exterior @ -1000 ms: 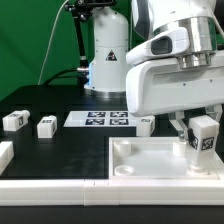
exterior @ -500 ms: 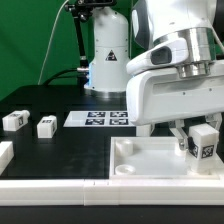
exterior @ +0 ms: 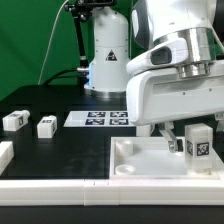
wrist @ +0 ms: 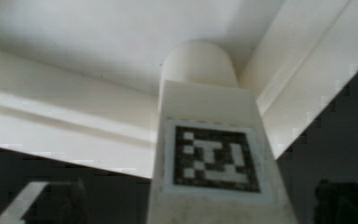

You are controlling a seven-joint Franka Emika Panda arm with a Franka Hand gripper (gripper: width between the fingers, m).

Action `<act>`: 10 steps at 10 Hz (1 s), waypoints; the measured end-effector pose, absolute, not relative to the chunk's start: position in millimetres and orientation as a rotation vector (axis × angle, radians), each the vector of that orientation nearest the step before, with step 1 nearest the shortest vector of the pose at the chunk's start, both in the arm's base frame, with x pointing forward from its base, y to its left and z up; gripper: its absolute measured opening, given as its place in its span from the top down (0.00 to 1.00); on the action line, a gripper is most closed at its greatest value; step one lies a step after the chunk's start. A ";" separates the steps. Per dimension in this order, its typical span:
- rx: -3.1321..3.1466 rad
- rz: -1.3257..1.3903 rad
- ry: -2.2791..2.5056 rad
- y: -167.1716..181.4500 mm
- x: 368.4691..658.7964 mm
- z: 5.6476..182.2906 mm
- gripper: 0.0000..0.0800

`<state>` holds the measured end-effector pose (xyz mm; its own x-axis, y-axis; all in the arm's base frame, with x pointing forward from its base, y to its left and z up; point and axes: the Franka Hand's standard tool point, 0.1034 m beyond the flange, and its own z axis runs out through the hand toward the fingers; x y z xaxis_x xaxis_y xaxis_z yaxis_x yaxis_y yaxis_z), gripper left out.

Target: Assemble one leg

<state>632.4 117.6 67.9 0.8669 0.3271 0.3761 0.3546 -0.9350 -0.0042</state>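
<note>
Item: the leg, a white block with fiducial tags on more than one face. Position: near the table's front edge, toward the corner at the exterior view's right, over the floor of the white tray-like panel and inside its raised rim. Its lower end rests on the panel. Orientation: long axis upright, in line with the end effector's own approach axis. The rounded lower tip points down at the panel. Relation to the end effector: directly beneath it and centred between its fingers, which flank the upper part. End effector state: opened wide, clear of the leg, carrying nothing. Governing relation for the coming move, as a judgement: the upright leg's tip must line up with its seat in the panel below, and that seat cannot be made out. Other stock: loose leg and loose leg near the far corner at the exterior view's left, and the marker board beside them.
</note>
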 end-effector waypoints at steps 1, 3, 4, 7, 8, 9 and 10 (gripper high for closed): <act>-2.964 -0.578 -0.542 117.6 632.4 67.9 0.20; -2.964 -0.578 -0.542 117.6 632.4 67.9 0.19; -2.964 -0.578 -0.542 117.6 632.4 67.9 0.19; -2.973 -0.538 -0.548 110.4 635.5 82.8 0.19; -2.977 -0.492 -0.550 110.4 635.2 82.4 0.19; -2.977 -0.483 -0.549 111.4 634.6 81.1 0.19; -2.985 -0.354 -0.541 115.0 627.3 77.6 0.19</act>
<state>627.3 115.0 77.6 0.9105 0.3355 0.2416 0.3557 -0.9336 -0.0442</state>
